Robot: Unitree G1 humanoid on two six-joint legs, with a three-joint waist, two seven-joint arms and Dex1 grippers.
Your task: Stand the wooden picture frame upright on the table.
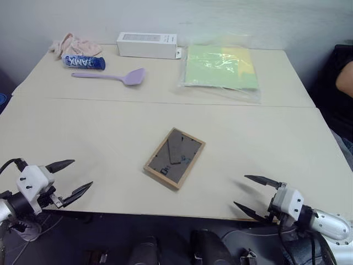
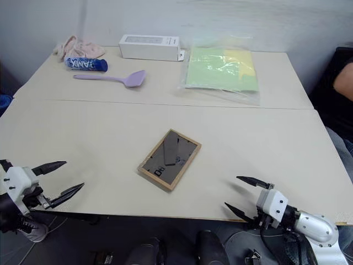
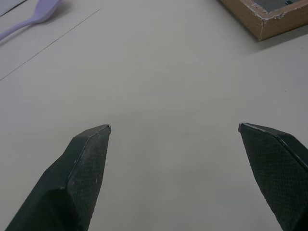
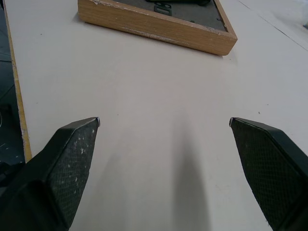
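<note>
The wooden picture frame (image 1: 175,157) lies flat, face down, in the middle of the near section of the table (image 1: 99,132). Its dark grey backboard faces up with the triangular stand folded against it. My left gripper (image 1: 70,178) hovers open over the table's front left edge, well left of the frame. Open as well, my right gripper (image 1: 246,193) sits at the front right edge, a short way right of the frame. In the left wrist view a corner of the frame (image 3: 269,19) shows ahead; in the right wrist view its long wooden side (image 4: 159,26) lies straight ahead.
On the far section lie a white oblong box (image 1: 146,44), a purple spatula (image 1: 113,77), a blue tube (image 1: 83,62), a pink cloth (image 1: 74,44) and a clear bag of green and yellow sheets (image 1: 222,68). A seam (image 1: 165,104) joins the two sections. A person's arm (image 1: 345,77) shows at the right edge.
</note>
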